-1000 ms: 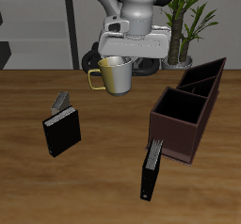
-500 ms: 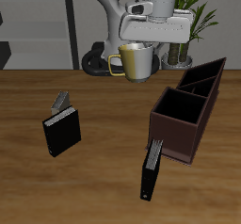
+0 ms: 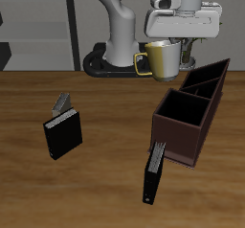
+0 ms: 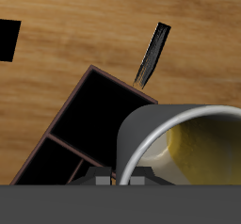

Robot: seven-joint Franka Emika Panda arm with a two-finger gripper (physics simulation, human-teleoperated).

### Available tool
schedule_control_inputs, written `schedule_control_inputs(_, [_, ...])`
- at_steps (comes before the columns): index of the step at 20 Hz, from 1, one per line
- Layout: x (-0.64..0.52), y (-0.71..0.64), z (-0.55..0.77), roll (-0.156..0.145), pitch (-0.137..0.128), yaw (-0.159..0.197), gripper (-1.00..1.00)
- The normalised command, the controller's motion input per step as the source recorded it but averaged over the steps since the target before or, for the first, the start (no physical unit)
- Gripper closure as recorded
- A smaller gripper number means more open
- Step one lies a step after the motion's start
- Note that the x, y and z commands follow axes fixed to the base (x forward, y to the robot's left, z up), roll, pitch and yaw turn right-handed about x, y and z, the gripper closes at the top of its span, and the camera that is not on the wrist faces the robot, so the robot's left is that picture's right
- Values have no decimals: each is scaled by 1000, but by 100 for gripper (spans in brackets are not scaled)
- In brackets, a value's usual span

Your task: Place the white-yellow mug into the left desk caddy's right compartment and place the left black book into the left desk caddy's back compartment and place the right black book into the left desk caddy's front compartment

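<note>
A wooden bench [image 3: 105, 107] holds the left desk caddy [image 3: 182, 126], a dark brown open box. The hand [image 3: 170, 46] pinches the white-yellow mug [image 3: 163, 61] by its rim, lifted clear of the bench behind the caddy; a second ago it hung farther from the caddy. One black book [image 3: 64, 134] lies well apart on the bench, a grey patterned book [image 3: 62, 102] just behind it. Another black book [image 3: 152, 174] leans at the caddy's front end. The wrist view shows the mug's yellow interior [image 4: 202, 143] above the caddy's dark compartments [image 4: 99, 115].
</note>
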Motion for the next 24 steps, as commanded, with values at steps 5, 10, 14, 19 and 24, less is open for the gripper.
schedule_control_inputs(5, [123,387,-78,30,8,55,100])
schedule_control_inputs(10, [163,335,-224,12,47,-12,100])
schedule_control_inputs(14, [141,305,-365,34,42,61,100])
schedule_control_inputs(19, [52,143,-281,7,39,75,100])
schedule_control_inputs(24, [25,-23,-451,-7,64,137,100])
